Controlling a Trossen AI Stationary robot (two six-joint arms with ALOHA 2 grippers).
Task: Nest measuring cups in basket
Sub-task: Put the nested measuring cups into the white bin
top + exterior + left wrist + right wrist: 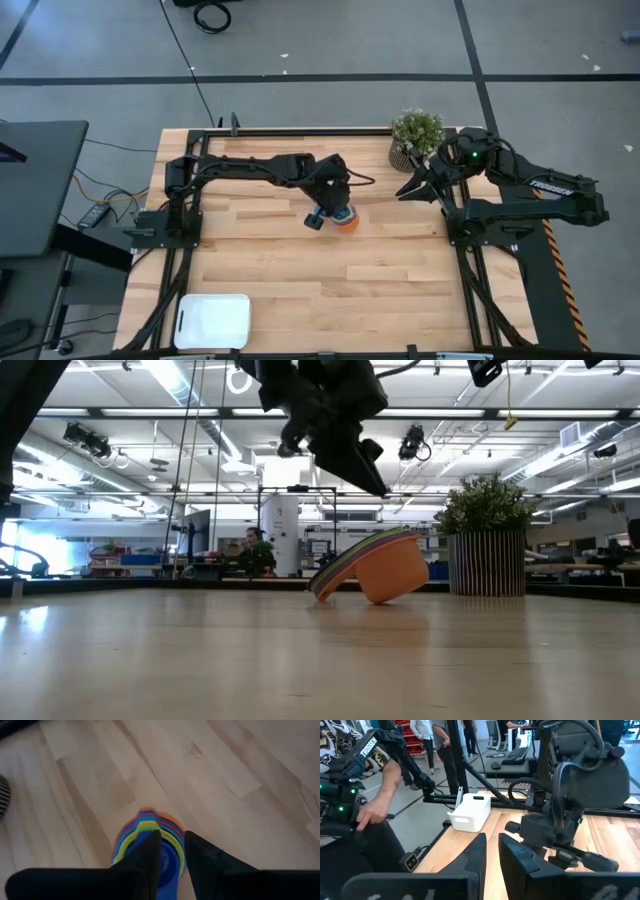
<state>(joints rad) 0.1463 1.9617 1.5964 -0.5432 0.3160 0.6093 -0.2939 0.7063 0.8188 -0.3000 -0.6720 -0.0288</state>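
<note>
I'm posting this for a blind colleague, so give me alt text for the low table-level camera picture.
A nested stack of measuring cups, orange outermost, tilts on its edge on the wooden table with the left gripper above it, not touching it. A potted plant stands behind, a workshop beyond.

You face a pale wooden plank surface (300, 290) on a grey floor (330, 40) crossed by dark tape lines. A potted plant (487, 535) stands on the surface. Beyond it, ceiling strip lights (170, 378) illuminate an open workshop, where a seated person (256, 550) occupies a distant desk.
</note>
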